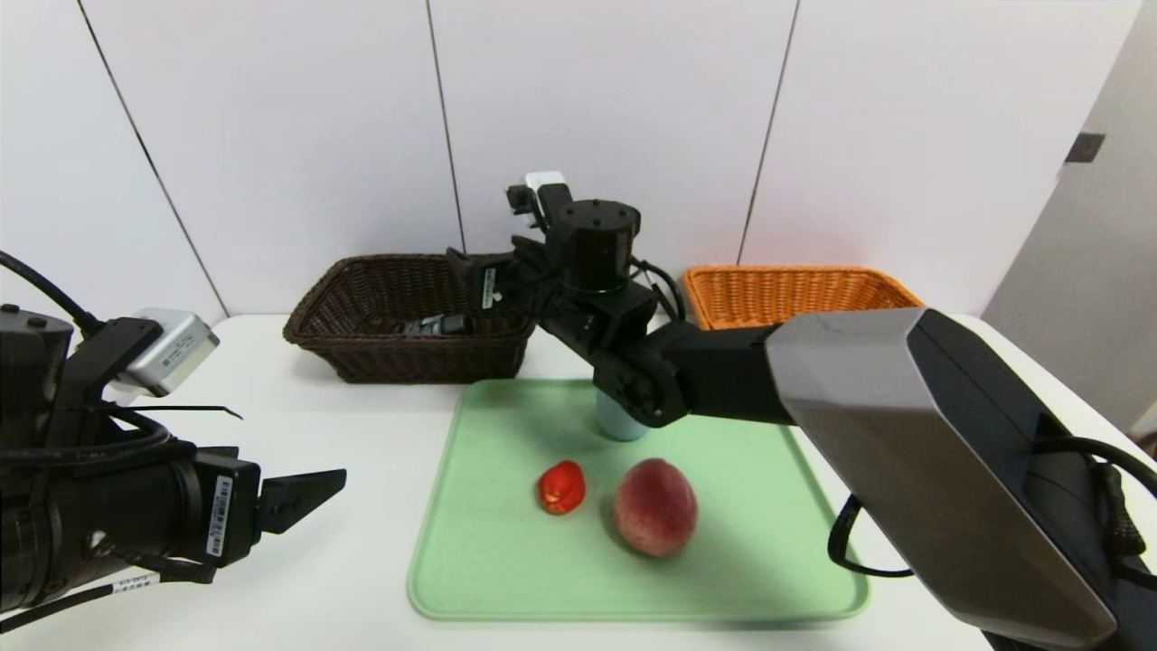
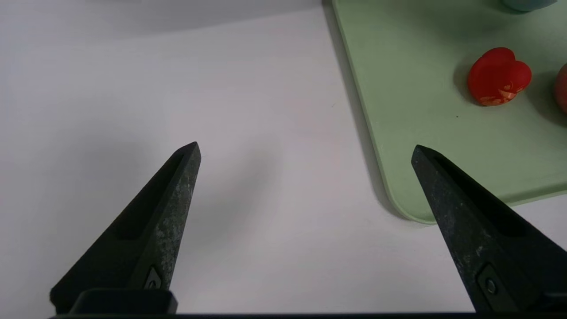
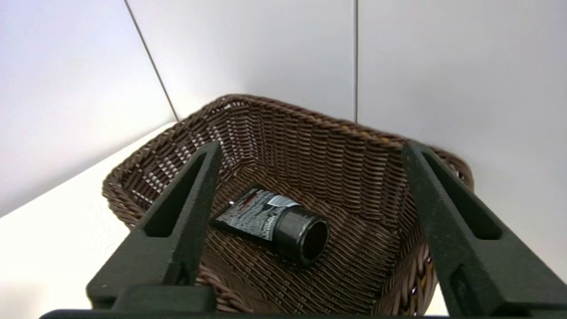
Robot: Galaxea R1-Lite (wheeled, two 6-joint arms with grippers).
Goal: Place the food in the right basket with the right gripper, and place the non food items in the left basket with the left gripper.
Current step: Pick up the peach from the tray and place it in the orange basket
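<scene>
Reaching across from the right, right gripper (image 3: 310, 159) poised over the near right rim of the dark brown basket (image 1: 380, 357), fingers spread wide and holding nothing. Lying flat on the basket's woven floor, black tube (image 3: 270, 219), long axis running diagonally, dark round cap end toward the gripper, flat crimped end toward the far left corner; below and between the two spread fingers, clear of both. Flared wicker walls on all sides of the tube, open room above it. Close behind both baskets, white wall panels (image 1: 615, 99). Orange basket (image 1: 795, 294) at the far right, beside the dark one, partly hidden by the right arm. Nearer on the white table (image 1: 343, 579), green tray (image 1: 506, 561) with rounded corners, carrying peach (image 1: 655, 506) near its middle, small red toy (image 1: 561, 486) just left of the peach but apart from it, and blue-grey cup (image 1: 619, 423) at the tray's far edge, mostly covered by the right arm. Parked at the near left above bare table, left gripper (image 2: 305, 148), fingers fully apart and unloaded, aimed toward the tray's near left corner, well short of the toy.
</scene>
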